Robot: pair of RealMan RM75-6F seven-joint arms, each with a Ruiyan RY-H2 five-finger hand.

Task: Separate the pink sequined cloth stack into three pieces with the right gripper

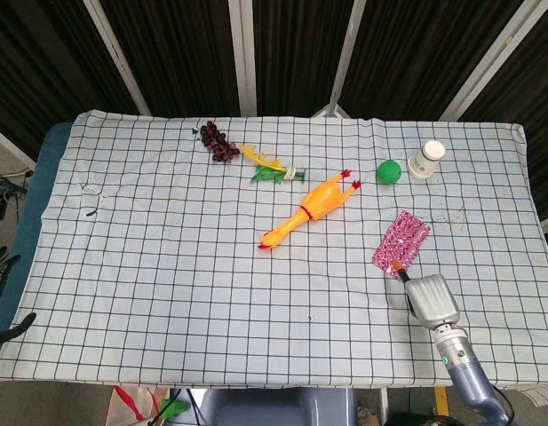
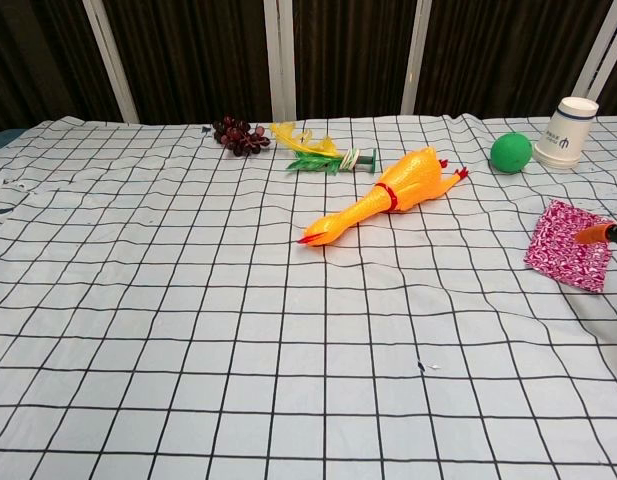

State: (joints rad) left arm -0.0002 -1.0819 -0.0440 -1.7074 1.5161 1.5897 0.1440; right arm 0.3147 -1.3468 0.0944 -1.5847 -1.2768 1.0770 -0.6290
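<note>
one pink sequined cloth stack [image 1: 401, 243] lies flat toward the right side of the checked tabletop [image 1: 167, 266], below the green ball [image 1: 389, 170] and the white paper cup [image 1: 426, 159]. the right hand [image 1: 431, 298] sits just below it, an orange fingertip [image 1: 399, 264] reaching over the stack's near edge; whether it touches or grasps the cloth cannot be told. the left hand [image 1: 0, 297] hangs off the tabletop's left edge, its state unclear. a yellow rubber chicken [image 1: 307, 211] lies mid-tabletop.
</note>
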